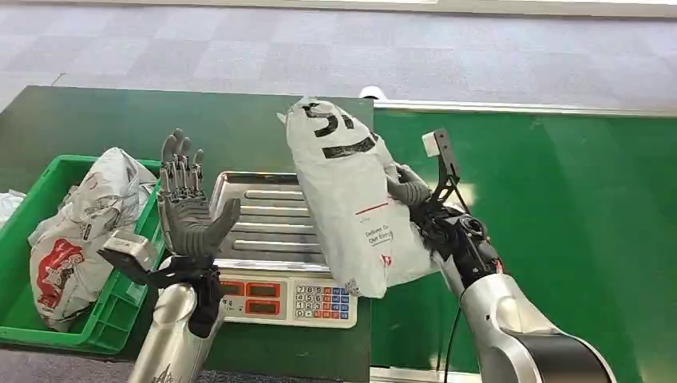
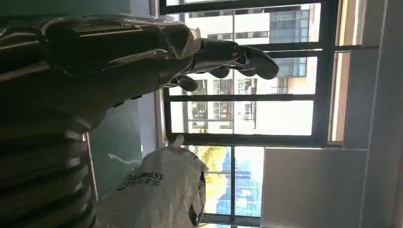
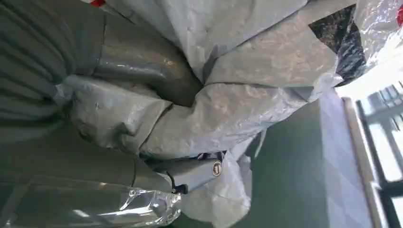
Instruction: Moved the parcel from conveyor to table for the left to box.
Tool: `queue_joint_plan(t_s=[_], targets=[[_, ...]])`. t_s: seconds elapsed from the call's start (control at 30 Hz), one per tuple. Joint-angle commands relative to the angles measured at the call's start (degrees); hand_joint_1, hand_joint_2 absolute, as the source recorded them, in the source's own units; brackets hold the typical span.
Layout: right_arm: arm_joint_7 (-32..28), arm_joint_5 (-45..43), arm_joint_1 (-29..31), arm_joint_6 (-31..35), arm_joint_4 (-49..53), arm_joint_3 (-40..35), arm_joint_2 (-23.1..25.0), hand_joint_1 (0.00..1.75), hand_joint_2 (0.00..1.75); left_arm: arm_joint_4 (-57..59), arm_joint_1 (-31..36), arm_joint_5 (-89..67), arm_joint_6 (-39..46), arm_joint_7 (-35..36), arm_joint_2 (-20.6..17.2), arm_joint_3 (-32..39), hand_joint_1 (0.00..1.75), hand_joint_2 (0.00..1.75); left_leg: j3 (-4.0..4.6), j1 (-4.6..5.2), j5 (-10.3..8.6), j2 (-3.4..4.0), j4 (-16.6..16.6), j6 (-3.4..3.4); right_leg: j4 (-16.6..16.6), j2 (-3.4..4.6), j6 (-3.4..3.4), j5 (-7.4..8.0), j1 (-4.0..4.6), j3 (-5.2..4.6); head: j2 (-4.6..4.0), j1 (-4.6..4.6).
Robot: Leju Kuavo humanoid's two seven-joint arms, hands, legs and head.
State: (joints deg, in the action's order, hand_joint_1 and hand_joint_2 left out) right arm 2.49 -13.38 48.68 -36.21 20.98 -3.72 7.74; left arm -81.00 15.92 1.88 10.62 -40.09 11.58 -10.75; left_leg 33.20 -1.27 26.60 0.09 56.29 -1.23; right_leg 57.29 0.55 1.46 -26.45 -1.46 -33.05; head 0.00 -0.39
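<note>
While the right hand (image 1: 411, 191) grips the grey parcel (image 1: 347, 199) upright above the weighing scale (image 1: 275, 263), the left hand (image 1: 188, 211) is raised, fingers spread, holding nothing. A green crate (image 1: 104, 319) of parcels sits beside the scale.

Right hand (image 1: 411, 190) mostly behind parcel (image 1: 347, 199)

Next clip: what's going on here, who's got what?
The robot's right hand holds a grey parcel up in the air, above the scale on the table and next to the green conveyor. The left hand is raised with its fingers spread, holding nothing, beside the green crate, which already contains bagged parcels. The parcel has not been set down yet.
</note>
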Motion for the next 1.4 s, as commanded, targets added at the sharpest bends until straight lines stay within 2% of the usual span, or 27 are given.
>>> queue_joint_plan(t_s=[0.03,0.3,0.4,0.47,0.5,0.53,0.57,0.6,0.63,0.73,0.77,1.0,1.03,1.17,1.23,1.33,1.4], targets=[[-1.1,1.1,0.7,-11.3,-5.7,-6.7,0.1,1.75,1.75,5.2,2.2,0.2,-0.5,0.1,-0.4,-1.3,0.00,1.75,-0.13,0.02,0.00,0.03,-0.1,0.07,0.0,-0.02,-0.12,0.00,0.01,0.10,0.00,-0.04],[-2.0,-1.3,1.6,-13.9,-4.6,-10.4,1.3,1.75,1.75,3.6,0.6,0.3,-0.7,0.1,-0.5,0.5,0.00,1.75,-0.04,0.02,0.00,0.09,0.0,0.06,0.0,0.04,-0.08,0.01,0.00,0.02,0.00,-0.02],[-6.1,1.0,1.7,-10.9,-2.6,-14.6,1.5,1.75,1.75,2.8,0.0,0.1,-0.4,0.1,-0.4,1.1,0.00,1.75,-0.11,0.03,-0.01,0.11,-0.1,0.10,0.0,0.04,-0.15,0.01,0.01,0.08,0.00,-0.02],[-6.1,1.0,1.7,-10.9,-2.6,-14.6,1.5,1.75,1.75,2.8,0.0,0.1,-0.4,0.1,-0.4,1.1,0.00,1.75,-0.03,0.03,0.01,0.13,0.0,0.06,0.0,0.08,-0.09,0.01,0.00,0.00,0.00,-0.02],[-8.9,3.6,2.1,-7.3,-1.6,-17.2,1.2,1.75,1.75,2.4,-0.3,-0.1,0.0,0.1,-0.4,1.4,0.00,1.75,-0.15,0.04,0.03,0.17,-0.1,0.13,0.0,0.09,-0.21,0.00,0.02,0.11,0.00,-0.02],[-15.0,10.1,2.8,0.3,-0.4,-23.5,1.0,1.75,1.75,1.1,-1.2,-0.5,1.7,0.1,-0.5,1.9,0.00,1.75,-0.06,0.03,0.01,0.11,-0.1,0.07,0.0,0.06,-0.12,0.00,0.00,0.03,0.00,-0.02],[-17.5,13.6,3.4,5.6,0.2,-26.5,1.3,1.19,1.75,0.0,-2.0,-0.6,2.4,0.1,-0.7,2.3,0.00,1.75,-0.07,0.02,0.03,0.17,0.0,0.09,0.0,0.10,-0.17,0.00,0.02,0.02,0.00,-0.02],[-21.0,21.9,4.5,19.0,1.9,-32.7,2.1,0.12,1.75,-2.7,-4.1,-0.6,3.3,0.1,-1.3,3.0,0.00,1.75,-0.04,0.05,0.05,0.33,0.0,0.07,0.1,0.27,-0.15,0.02,-0.02,-0.10,0.00,-0.02],[-22.6,27.6,5.4,28.5,3.5,-36.8,2.6,0.00,1.75,-4.8,-5.6,-0.6,3.5,0.1,-1.6,3.7,0.00,1.75,0.00,0.06,0.08,0.49,0.0,0.07,0.1,0.43,-0.14,0.04,-0.03,-0.17,0.00,-0.02],[-22.4,37.7,5.3,42.7,7.0,-43.1,1.8,0.00,1.75,-6.2,-5.8,-2.1,4.9,0.1,-2.0,2.7,0.00,1.75,-0.04,0.06,0.12,0.69,0.0,0.09,0.2,0.59,-0.21,0.05,-0.01,-0.19,0.00,0.00],[-22.4,37.7,5.3,42.7,7.0,-43.1,1.8,0.00,1.75,-6.2,-5.8,-2.1,4.9,0.1,-2.0,2.7,0.00,1.75,0.08,0.02,0.01,0.27,0.0,0.04,0.1,0.19,-0.09,0.03,0.01,-0.13,0.00,-0.02],[-22.4,37.7,5.3,42.7,7.0,-43.1,1.8,0.00,1.75,-6.2,-5.8,-2.1,4.9,0.1,-2.0,2.7,0.00,1.75,0.01,0.03,-0.01,0.06,0.0,0.07,0.1,0.05,-0.08,0.00,-0.01,-0.02,0.00,-0.02],[-23.3,42.7,4.6,49.6,8.0,-45.9,0.7,0.00,1.75,-5.1,-4.7,-2.1,5.0,0.1,-1.7,2.4,0.00,1.75,0.03,0.02,-0.02,0.05,0.0,0.06,0.1,0.04,-0.07,0.01,0.00,-0.03,0.00,-0.02],[-25.7,47.3,2.5,56.6,10.8,-47.5,-0.4,0.00,1.75,-3.3,-3.0,-1.5,4.8,0.1,-1.6,1.5,0.00,1.75,0.00,0.00,-0.04,-0.08,0.0,0.07,0.0,-0.09,-0.11,-0.01,0.03,0.05,0.00,0.00],[-26.0,56.0,1.5,68.9,13.1,-50.6,-1.9,0.00,1.75,-2.0,-1.7,-1.1,4.0,0.1,-1.3,1.2,0.00,1.75,-0.10,-0.01,-0.06,-0.15,-0.1,0.12,0.0,-0.19,-0.20,-0.01,0.06,0.16,0.00,-0.02],[-27.1,55.5,0.6,69.8,14.2,-49.9,-1.9,0.00,1.75,-1.0,-0.8,-1.2,4.0,0.1,-1.1,0.9,0.00,1.75,-0.04,-0.01,-0.06,-0.21,-0.1,0.09,0.0,-0.23,-0.13,-0.03,0.04,0.10,0.00,0.00],[-31.2,53.7,-1.0,69.0,16.9,-48.4,-2.4,0.00,1.75,-0.2,-0.3,-0.7,3.4,0.1,-1.2,0.7,0.00,1.75,-0.03,0.00,-0.04,-0.08,0.0,0.06,0.0,-0.09,-0.08,-0.01,0.03,0.04,0.00,-0.02]])
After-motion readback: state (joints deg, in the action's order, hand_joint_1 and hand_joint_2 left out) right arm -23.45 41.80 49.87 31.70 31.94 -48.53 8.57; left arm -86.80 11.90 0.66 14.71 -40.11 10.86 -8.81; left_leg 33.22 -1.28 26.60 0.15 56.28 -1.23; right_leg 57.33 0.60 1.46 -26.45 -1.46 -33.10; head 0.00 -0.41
